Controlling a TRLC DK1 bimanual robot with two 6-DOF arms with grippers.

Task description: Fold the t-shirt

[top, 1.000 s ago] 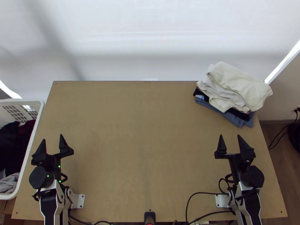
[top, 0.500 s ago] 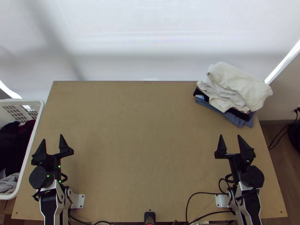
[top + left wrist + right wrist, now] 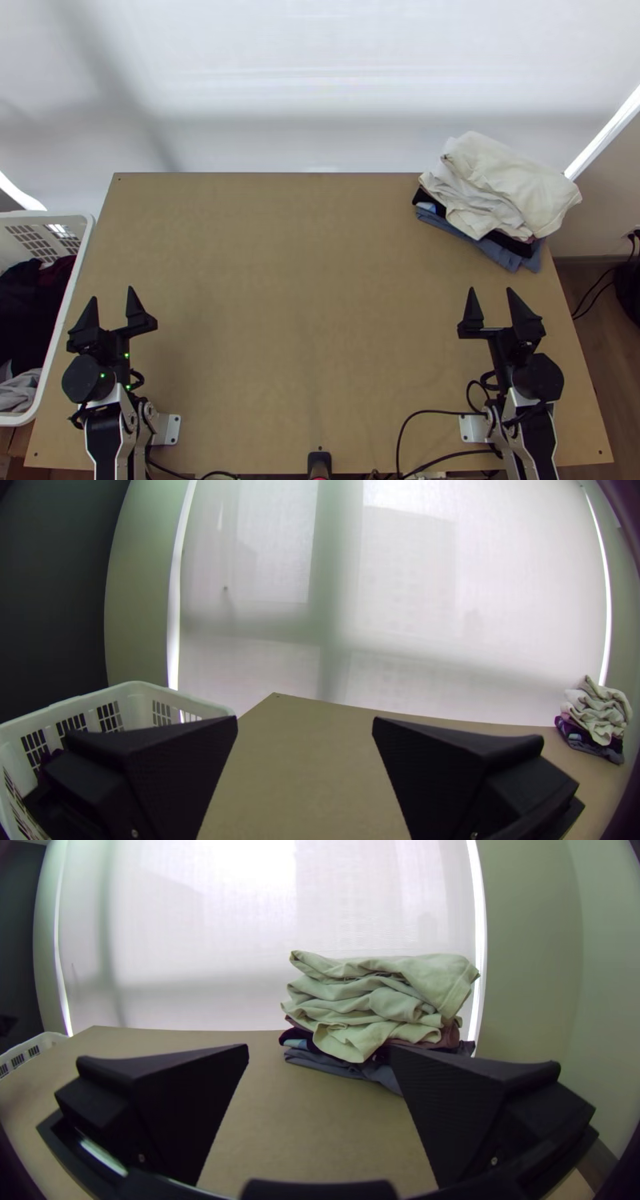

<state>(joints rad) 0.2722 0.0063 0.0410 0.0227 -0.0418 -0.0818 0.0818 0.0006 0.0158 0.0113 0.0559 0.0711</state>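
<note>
Both the left gripper (image 3: 114, 310) and right gripper (image 3: 491, 310) are standing wide, unmoved. Some stacked clothes (image 3: 512, 188) are sitting unchanged beyond the right one; I'm not making out any t-shirt for certain.

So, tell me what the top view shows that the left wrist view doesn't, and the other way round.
Top view: the right gripper, its fingers apart, and a black cable curving over the table's near part.

Left wrist view: a dark wall beyond the basket.

Both: the left gripper with fingers apart, the white basket, the bare-topped stretch of wooden table, the clothes stack and the pale blind.
</note>
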